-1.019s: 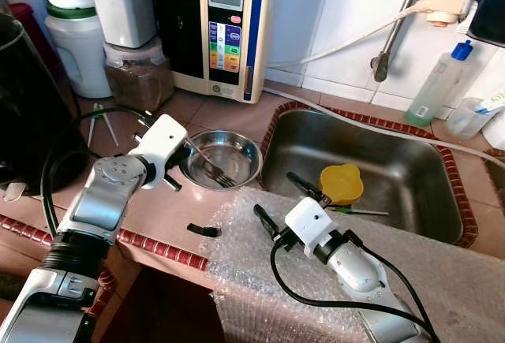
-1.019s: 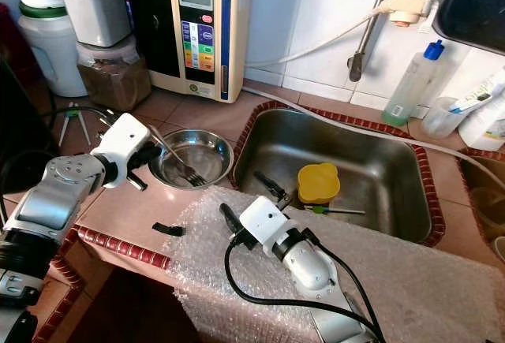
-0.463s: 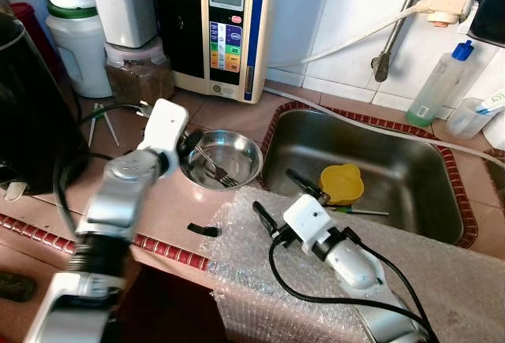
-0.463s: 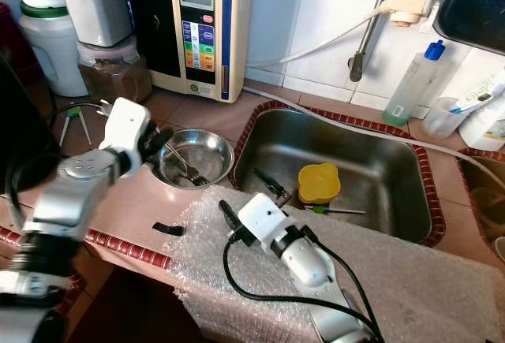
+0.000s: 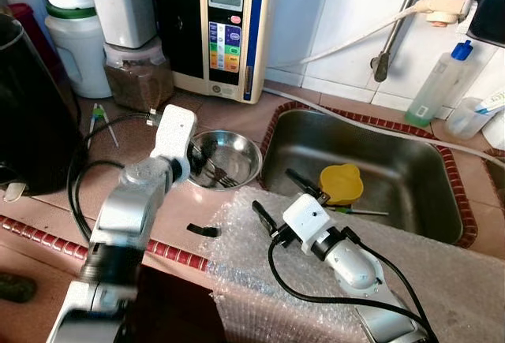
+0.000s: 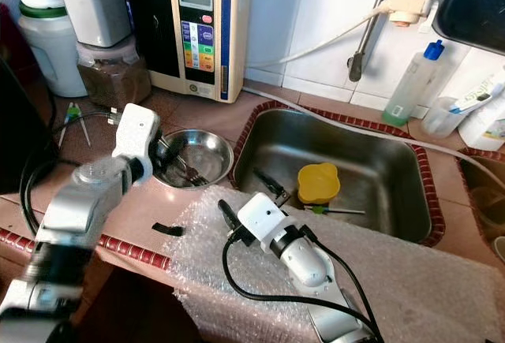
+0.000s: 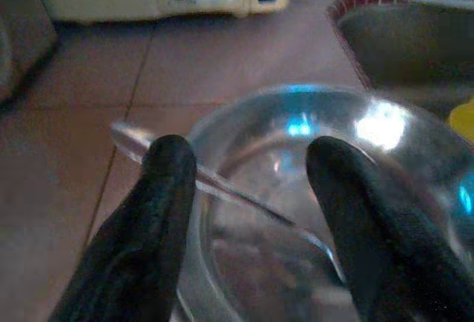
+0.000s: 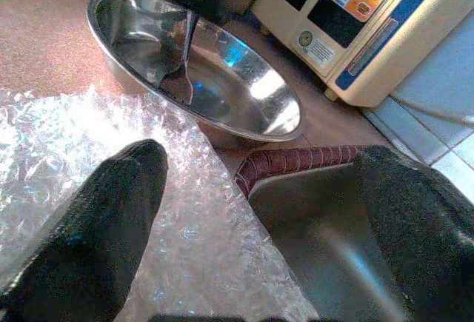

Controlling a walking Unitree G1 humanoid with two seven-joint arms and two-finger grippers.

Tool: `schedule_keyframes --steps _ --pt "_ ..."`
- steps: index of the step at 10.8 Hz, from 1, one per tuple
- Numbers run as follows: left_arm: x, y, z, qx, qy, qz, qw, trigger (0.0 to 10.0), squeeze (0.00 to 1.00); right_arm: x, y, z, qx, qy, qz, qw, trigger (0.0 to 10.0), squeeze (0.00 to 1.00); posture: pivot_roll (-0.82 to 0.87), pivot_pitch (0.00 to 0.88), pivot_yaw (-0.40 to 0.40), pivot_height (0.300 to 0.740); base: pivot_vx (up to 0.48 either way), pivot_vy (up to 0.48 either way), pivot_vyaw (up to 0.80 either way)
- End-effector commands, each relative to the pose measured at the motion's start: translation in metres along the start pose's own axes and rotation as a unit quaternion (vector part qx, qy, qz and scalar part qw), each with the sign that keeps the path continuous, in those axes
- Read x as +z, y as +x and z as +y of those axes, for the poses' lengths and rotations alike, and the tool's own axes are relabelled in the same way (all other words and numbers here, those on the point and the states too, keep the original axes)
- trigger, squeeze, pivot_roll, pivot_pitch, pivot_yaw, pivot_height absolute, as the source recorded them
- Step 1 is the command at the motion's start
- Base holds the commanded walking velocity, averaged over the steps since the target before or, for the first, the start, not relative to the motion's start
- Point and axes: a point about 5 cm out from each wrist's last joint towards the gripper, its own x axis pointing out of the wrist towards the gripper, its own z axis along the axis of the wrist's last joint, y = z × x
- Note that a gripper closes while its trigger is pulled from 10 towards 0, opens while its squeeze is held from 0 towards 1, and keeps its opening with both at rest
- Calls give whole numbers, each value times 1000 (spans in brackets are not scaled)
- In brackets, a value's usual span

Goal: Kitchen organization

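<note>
- Nearest us, our right gripper [image 5: 278, 203] rests on the bubble wrap [image 5: 252, 280] at the counter's front edge, its fingers spread wide and holding nothing.
- Just beyond it stands the steel bowl [image 5: 237, 154] on the tiled counter [image 5: 166, 209], beside the sink [image 5: 379, 162], with a fork [image 5: 217, 171] lying inside.
- Our left gripper [image 7: 248, 189] hangs over the bowl's left rim, fingers parted on either side of the fork handle, not clamped on it.
- Farther off, a yellow cup [image 5: 341, 183] sits in the sink.
</note>
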Motion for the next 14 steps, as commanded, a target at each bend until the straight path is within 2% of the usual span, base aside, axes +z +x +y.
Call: schedule_keyframes --steps 1,3,4,6,7,11,12,13,14 --pt "3 -3 -1 6 2 -2 1000 10000 1000 -2 0 -4 -3 -7 4 1000 10000 1000 174 0 -56 740 0 0 0" --pt "0 -8 0 26 -24 14 999 10000 1000 -2 1 -3 2 -9 3 1000 10000 1000 182 0 -60 740 0 0 0" --pt "-3 -10 -5 21 -26 22 999 10000 1000 -2 1 -3 3 -12 2 1000 10000 1000 182 0 -60 740 0 0 0" --pt "-1 -10 -12 18 -67 31 997 10000 1000 -3 1 -4 2 -13 3 1000 10000 1000 182 0 -59 740 0 0 0" --pt "2 -10 -15 12 -73 30 997 10000 1000 -2 1 -3 1 -14 4 1000 10000 1000 179 0 -53 740 0 0 0" --pt "4 -8 -32 -23 -40 21 999 10000 1000 -3 1 -3 -2 -13 4 1000 10000 1000 177 0 -50 740 0 0 0" --pt "5 -7 -39 -34 -5 11 999 10000 1000 -2 2 -3 -2 -14 3 1000 10000 1000 177 0 -48 740 0 0 0" --pt "0 -6 -43 -48 -7 22 999 10000 196 -2 2 -3 -2 -14 2 1000 10000 1000 176 0 -47 740 0 0 0" --pt "-6 -5 -46 -59 3 37 998 10000 0 -2 2 -3 -3 -13 3 1000 10000 1000 172 0 -45 740 0 0 0"
